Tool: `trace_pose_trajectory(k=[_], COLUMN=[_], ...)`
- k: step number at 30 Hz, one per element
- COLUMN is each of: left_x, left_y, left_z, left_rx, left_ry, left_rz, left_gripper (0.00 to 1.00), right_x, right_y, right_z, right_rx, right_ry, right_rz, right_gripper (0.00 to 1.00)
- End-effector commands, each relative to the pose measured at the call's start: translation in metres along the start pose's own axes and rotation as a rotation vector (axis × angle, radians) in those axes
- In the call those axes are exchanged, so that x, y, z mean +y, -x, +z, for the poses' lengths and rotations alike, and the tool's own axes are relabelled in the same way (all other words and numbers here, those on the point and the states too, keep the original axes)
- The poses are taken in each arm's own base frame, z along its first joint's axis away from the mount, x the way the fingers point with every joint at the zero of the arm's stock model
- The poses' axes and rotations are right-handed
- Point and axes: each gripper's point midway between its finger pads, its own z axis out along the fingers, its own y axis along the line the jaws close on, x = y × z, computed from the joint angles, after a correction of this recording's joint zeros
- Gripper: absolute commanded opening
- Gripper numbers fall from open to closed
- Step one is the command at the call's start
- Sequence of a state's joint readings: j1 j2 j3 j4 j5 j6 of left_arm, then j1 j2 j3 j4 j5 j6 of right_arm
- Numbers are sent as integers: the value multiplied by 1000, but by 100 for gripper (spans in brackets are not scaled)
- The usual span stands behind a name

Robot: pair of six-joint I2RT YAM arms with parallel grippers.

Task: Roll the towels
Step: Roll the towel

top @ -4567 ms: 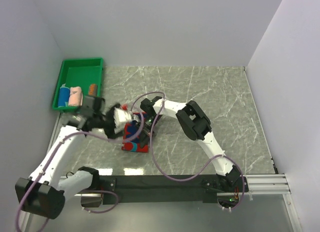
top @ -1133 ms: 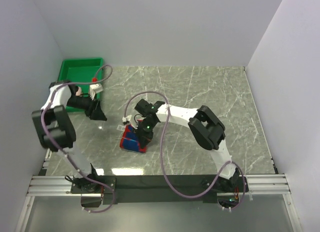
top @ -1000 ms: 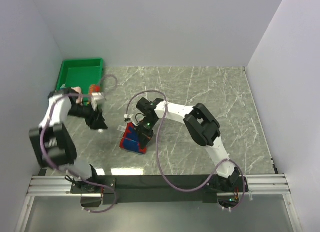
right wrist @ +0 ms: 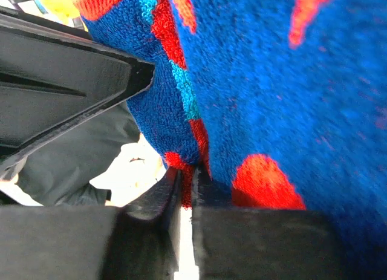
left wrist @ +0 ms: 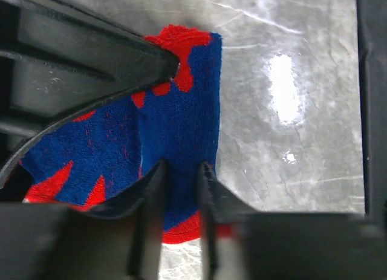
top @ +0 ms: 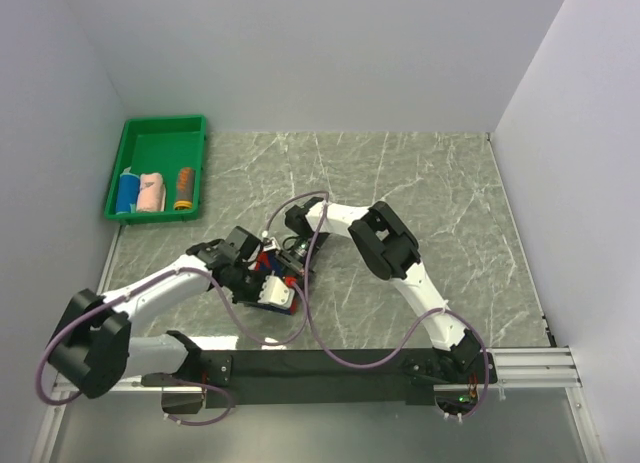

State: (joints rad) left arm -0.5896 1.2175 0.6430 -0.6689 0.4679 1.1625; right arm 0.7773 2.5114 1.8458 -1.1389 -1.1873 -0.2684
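Patterned towel [left wrist: 175, 123], mid-frame: R gripper [right wrist: 186, 182] pinching edge; L gripper [left wrist: 181, 171] narrow astride edge, grip unclear. Risk: weak L pinch, roll loosens.

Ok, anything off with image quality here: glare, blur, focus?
Top external: sharp, with a glare patch on the table near its front edge. Left wrist: bright hotspot on the table, and the near fingers are soft. Right wrist: the red-and-blue towel fills the frame, slightly blurred, with a blown-out white patch at lower left.
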Motion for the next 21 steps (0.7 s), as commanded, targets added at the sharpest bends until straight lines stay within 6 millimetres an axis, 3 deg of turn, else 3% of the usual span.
trace_pose_trajectory(k=[1,6,10,12,17,21], left_x=[-14,-37,-46,-46,-24,-2], left_y=[-20,-31,-33,-32,-35,-40], left_z=[6,0,-1,0,-2,-3], left_rx=[95,117,109,92,34,10], left_ry=[-75,-159,-244,-297,-384,-427], left_rz=[-96,-219,-305,-370,-513,-595], left_gripper=[22,6,2,1,1,2], right_x=[-45,-41,-32,-21,7,12], right_y=[0,0,8,15,24,21], right_z=[-11,-31,-60,-76,-129,-178], right_rx=[-1,-65,-151,-200,-364,-524], right_ry=[-179,-193,-204,-229,-315,-480], right_rz=[-23,-9,-26,-62,-142,-222], right_gripper=[11,34,45,45,47,47])
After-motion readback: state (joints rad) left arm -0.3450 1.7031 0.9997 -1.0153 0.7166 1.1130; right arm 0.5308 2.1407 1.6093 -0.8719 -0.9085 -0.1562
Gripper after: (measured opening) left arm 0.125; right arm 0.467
